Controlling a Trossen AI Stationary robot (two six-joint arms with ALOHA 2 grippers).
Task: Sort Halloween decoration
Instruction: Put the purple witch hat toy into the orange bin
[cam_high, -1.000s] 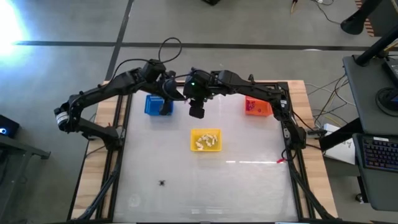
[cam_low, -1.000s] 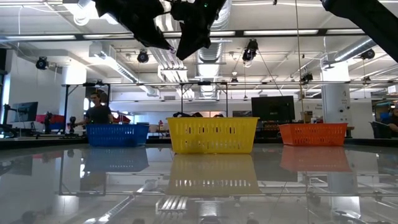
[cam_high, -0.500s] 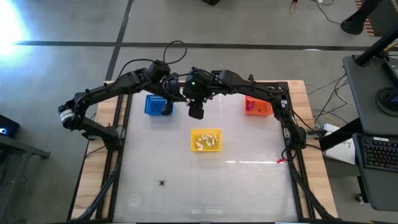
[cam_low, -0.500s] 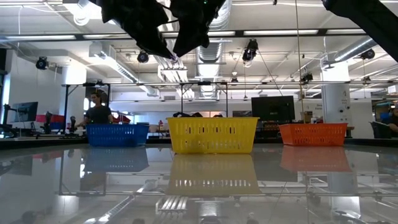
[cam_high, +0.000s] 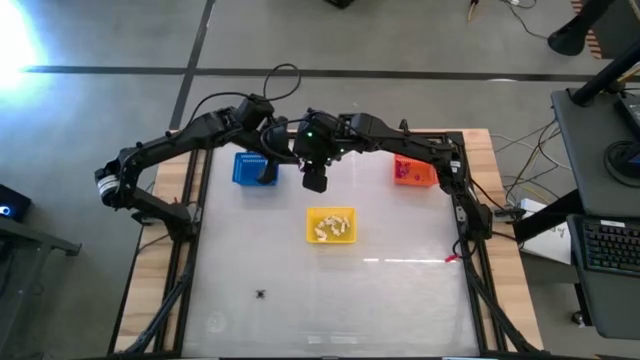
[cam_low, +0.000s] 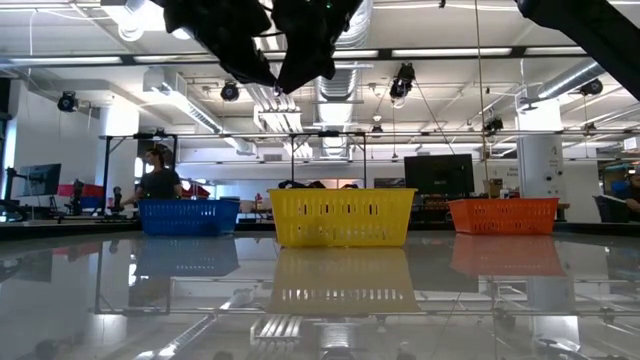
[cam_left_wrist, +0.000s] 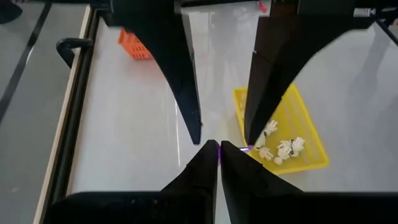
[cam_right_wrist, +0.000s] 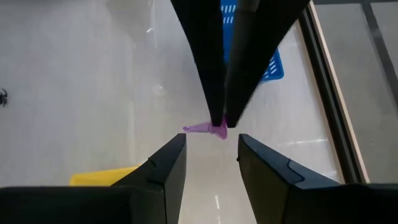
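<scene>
Both end effectors meet high over the far middle of the tabletop (cam_high: 400, 290) in the high view, the left end effector (cam_high: 297, 157) and right end effector (cam_high: 315, 178) tip to tip between the blue basket (cam_high: 252, 168) and orange basket (cam_high: 413, 171), with cream trinkets (cam_high: 330, 227) in the yellow basket (cam_high: 330, 225) and a black spidery trinket (cam_high: 261, 294) alone on the near tabletop. From the low view, the two dark end effectors hang crossed above the yellow basket, with a person (cam_low: 158, 182) standing in the room behind the blue basket. At the right wrist, the left end effector's fingers (cam_right_wrist: 214, 74) are clenched on a purple trinket (cam_right_wrist: 205, 128) while the right end effector's own fingers (cam_right_wrist: 163, 168) stand released just either side of it, and the left wrist view shows the same purple piece pinched at its closed tips.
</scene>
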